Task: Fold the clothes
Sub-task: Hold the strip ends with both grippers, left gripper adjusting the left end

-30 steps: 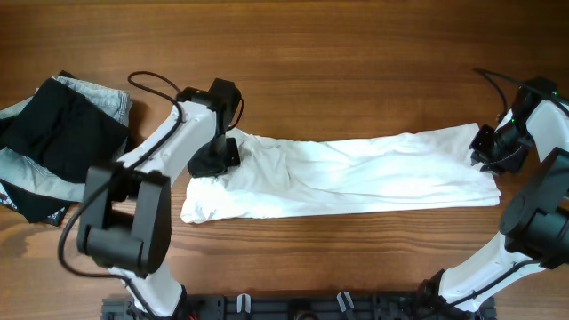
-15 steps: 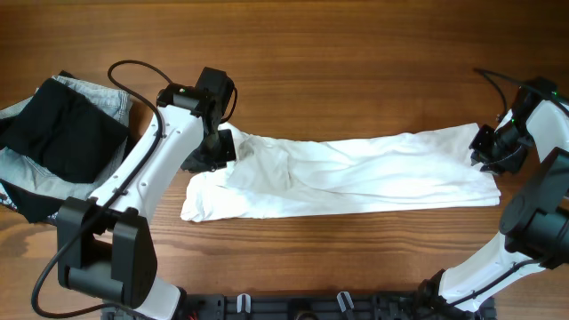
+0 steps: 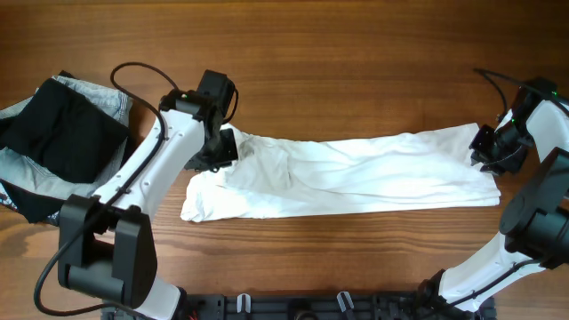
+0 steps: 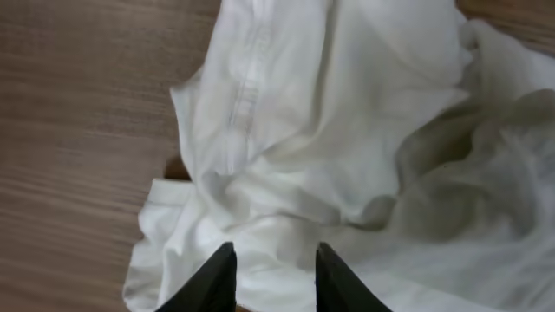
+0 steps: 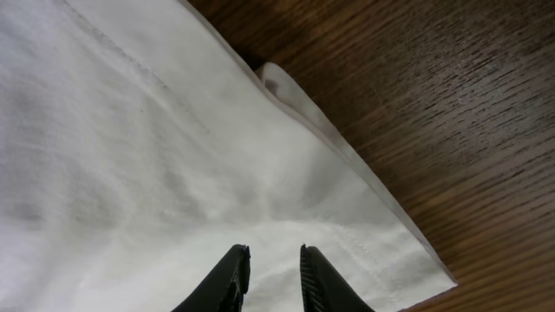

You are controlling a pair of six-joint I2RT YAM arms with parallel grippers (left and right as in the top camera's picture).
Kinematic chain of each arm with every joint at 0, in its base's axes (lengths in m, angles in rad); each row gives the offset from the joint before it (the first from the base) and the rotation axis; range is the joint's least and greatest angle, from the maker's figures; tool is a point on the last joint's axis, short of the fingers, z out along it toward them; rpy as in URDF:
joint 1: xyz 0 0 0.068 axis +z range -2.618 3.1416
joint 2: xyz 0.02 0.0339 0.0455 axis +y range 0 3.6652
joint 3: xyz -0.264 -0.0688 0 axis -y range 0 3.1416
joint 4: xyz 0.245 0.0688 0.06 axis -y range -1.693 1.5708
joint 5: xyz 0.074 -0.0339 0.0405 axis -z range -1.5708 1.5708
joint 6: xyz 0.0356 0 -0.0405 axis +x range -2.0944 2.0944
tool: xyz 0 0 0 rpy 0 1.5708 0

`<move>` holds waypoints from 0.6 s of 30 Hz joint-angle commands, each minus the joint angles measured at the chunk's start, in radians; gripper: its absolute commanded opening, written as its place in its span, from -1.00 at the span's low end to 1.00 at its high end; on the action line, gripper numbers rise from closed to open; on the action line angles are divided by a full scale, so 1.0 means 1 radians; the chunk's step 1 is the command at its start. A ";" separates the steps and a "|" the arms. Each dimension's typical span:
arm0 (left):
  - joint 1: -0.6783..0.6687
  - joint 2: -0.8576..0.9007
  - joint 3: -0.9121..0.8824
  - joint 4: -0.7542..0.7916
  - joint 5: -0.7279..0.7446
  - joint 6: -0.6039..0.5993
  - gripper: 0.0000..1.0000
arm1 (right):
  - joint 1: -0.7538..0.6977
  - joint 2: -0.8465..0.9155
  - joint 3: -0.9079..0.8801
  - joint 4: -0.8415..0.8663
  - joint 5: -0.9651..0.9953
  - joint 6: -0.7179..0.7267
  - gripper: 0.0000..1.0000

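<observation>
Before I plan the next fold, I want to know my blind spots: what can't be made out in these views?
Whether the right gripper pinches the white shirt: overhead its wrist covers the jaws, and the wrist view shows only cloth behind them.
The shirt corner under the left gripper: hidden overhead by that arm.
The black garment and grey garment: cut off by the overhead's left edge.

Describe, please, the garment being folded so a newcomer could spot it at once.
On the wooden table, across its middle, lies a long white shirt. Unlike the black and grey garments piled at the left edge, it is pale, wrinkled and spread out.
</observation>
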 commanded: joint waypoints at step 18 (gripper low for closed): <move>0.058 0.001 -0.127 0.164 -0.083 -0.007 -0.38 | 0.000 -0.014 -0.003 0.002 -0.021 0.015 -0.51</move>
